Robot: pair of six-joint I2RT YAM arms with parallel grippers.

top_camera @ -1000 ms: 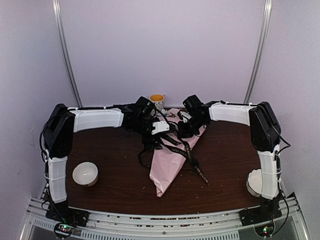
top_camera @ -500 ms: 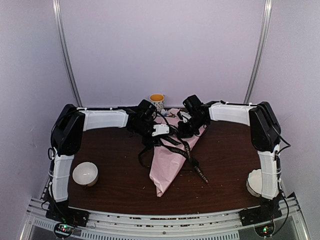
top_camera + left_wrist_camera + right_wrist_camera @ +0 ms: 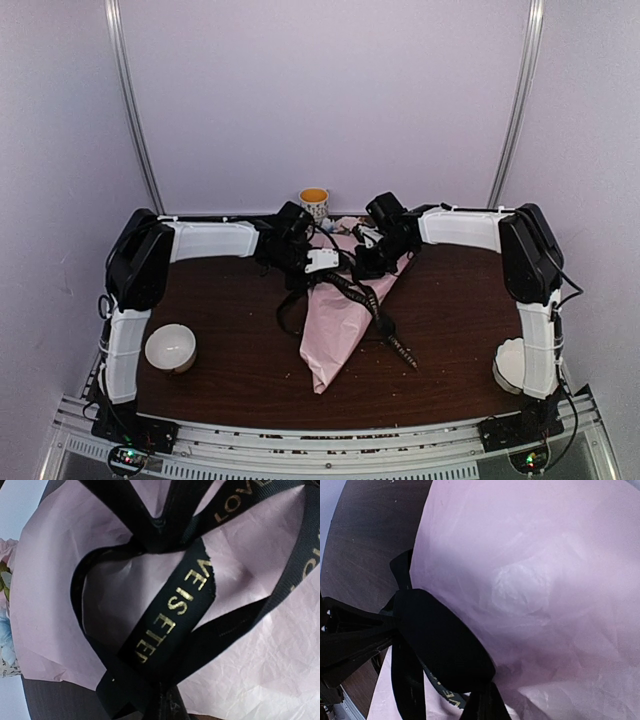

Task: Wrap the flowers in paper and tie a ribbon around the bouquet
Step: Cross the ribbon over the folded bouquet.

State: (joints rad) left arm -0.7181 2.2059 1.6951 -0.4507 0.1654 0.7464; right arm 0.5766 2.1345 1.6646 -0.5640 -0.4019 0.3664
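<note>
Left pincer [image 3: 330,277], right pincer [image 3: 362,266] pinch ribbon [image 3: 170,615] (gold-lettered) across bouquet [image 3: 335,335].

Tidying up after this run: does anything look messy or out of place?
Yes. Pale specks litter the table beside the bouquet. The ribbon sits in loose, untightened loops across it, with one tail trailing off onto the table.

Soft, even light fills the overhead view, with only faint shadows on the dark desk [image 3: 240,350]. The ribbon [image 3: 175,610] shows sharp gold lettering in the left wrist view; in the right it blurs, and the paper [image 3: 545,580] looks pale and washed.
</note>
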